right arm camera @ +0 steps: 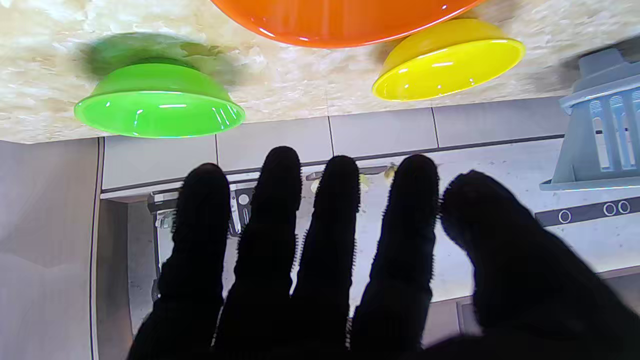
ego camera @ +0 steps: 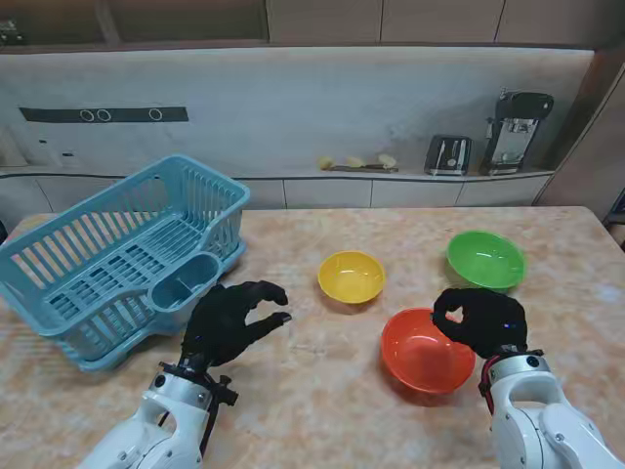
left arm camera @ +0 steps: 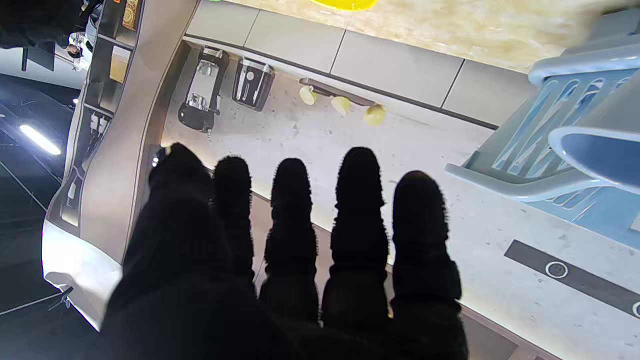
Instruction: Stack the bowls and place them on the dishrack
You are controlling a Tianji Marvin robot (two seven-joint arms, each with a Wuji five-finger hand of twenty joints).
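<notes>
Three bowls stand apart on the table: a yellow bowl (ego camera: 352, 276) in the middle, a green bowl (ego camera: 485, 259) at the far right, and an orange bowl (ego camera: 422, 350) nearest to me. My right hand (ego camera: 481, 320) hovers over the orange bowl's right rim, fingers apart and holding nothing. In the right wrist view the orange bowl (right arm camera: 340, 20), yellow bowl (right arm camera: 447, 60) and green bowl (right arm camera: 159, 102) all show beyond the fingers (right arm camera: 330, 225). My left hand (ego camera: 232, 320) is open beside the blue dishrack (ego camera: 117, 256), empty. The dishrack (left arm camera: 575, 150) also fills one side of the left wrist view.
The dishrack holds a cutlery cup (ego camera: 186, 281) at its near corner. A counter behind the table carries a toaster (ego camera: 448, 154), a coffee machine (ego camera: 516, 130) and some small yellow items (ego camera: 356, 162).
</notes>
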